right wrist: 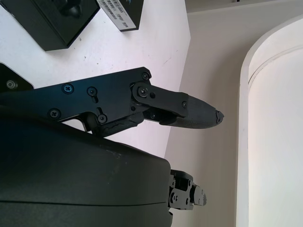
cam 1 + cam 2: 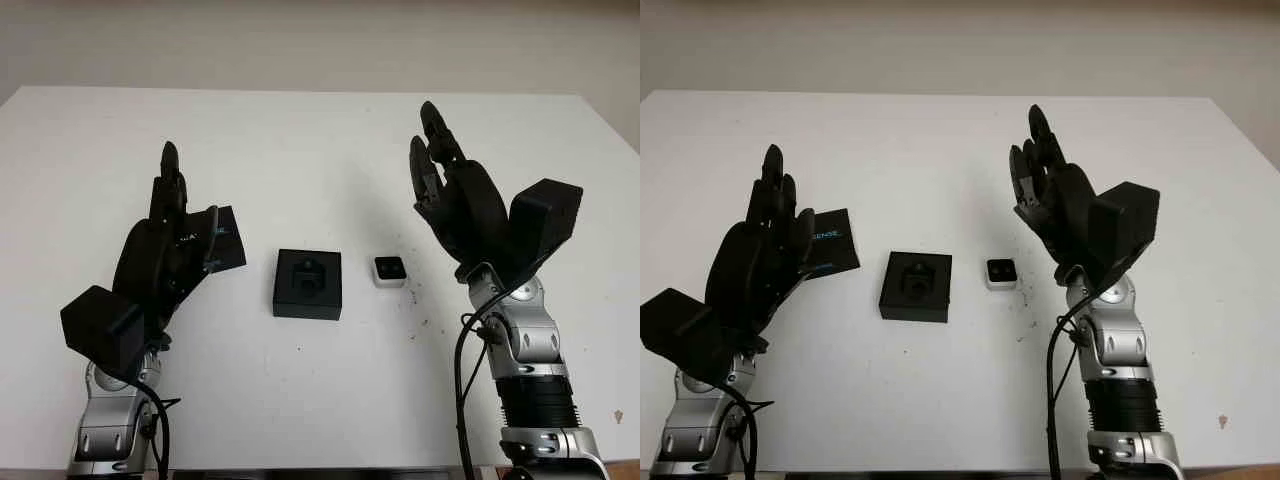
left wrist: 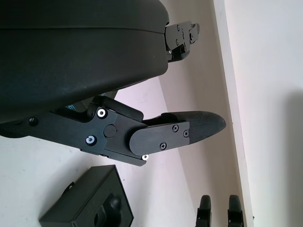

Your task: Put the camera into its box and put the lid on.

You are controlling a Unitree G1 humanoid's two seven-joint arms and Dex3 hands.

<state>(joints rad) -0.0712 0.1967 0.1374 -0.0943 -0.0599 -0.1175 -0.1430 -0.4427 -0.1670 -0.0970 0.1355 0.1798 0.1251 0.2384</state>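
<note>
A small white camera with a dark face lies on the white table. Just left of it sits the open black box, with a dark moulded insert inside. The black lid lies flat further left, partly hidden behind my left hand. That hand is open and raised above the table, holding nothing. My right hand is open too, held up to the right of the camera and clear of it. The box is also in the left wrist view; the right wrist view has the box and lid.
The table's far edge meets a pale wall. Its right edge runs well away from my right arm. Small dark specks mark the surface near the camera.
</note>
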